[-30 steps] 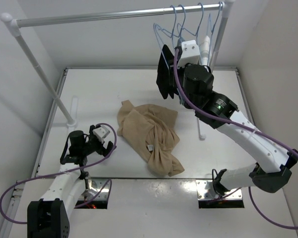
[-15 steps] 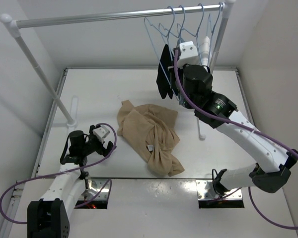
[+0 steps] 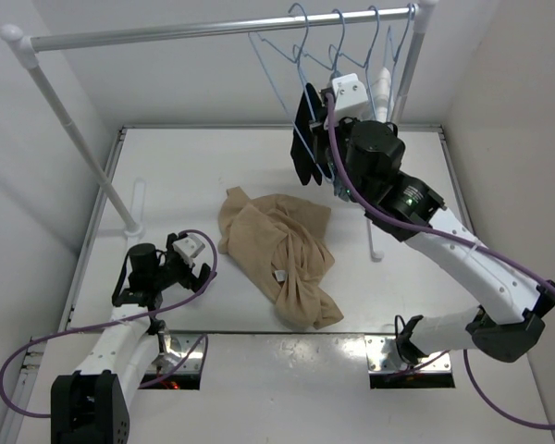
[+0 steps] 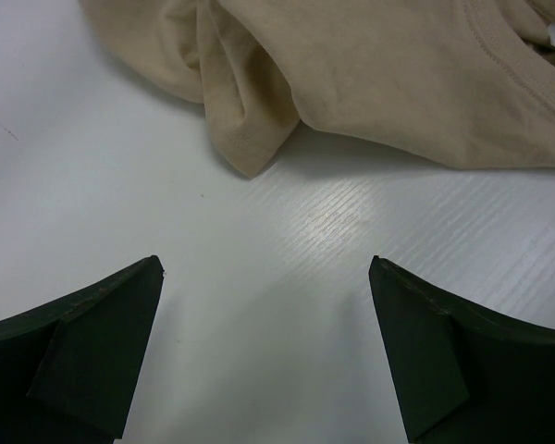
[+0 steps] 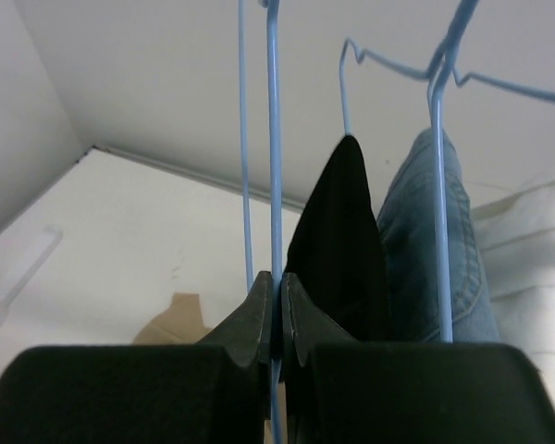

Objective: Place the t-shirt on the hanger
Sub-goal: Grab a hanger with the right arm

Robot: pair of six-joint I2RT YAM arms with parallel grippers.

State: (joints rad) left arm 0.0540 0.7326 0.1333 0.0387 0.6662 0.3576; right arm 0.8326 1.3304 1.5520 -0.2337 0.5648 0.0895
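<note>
Black fingers (image 4: 92, 342) of the left gripper (image 4: 265, 273) stand wide apart low over the white worktop (image 4: 287, 222). They grasp nothing, and only bare surface lies between them. Just ahead of them is a folded edge of the t-shirt (image 4: 398, 74), close to the fingers but touching neither. From above, this arm sits at the near left of the worktop, with its gripper pointing towards the cloth.

The beige t-shirt lies in a crumpled heap about the middle of the worktop, flat on the surface and on no hanger. A small white label (image 3: 281, 275) shows near its nearer end.

Farther back, the right arm reaches from its base at the near right, up over the worktop, to the rail (image 3: 213, 30). The right gripper (image 5: 277, 296) is clenched on a thin light-blue wire of the hanger (image 5: 274, 139). Its two fingers are pressed together, and the wire runs straight up from between them. This hanger is bare and well apart from the t-shirt below. Its hook is up at the rail, but whether it rests on the bar cannot be told.

Just to the right of the held wire, in the wrist view, hang a black garment (image 5: 338, 231) and a denim garment (image 5: 435, 231), side by side. The rail crosses the far side of the worktop on white posts (image 3: 74, 129).
</note>
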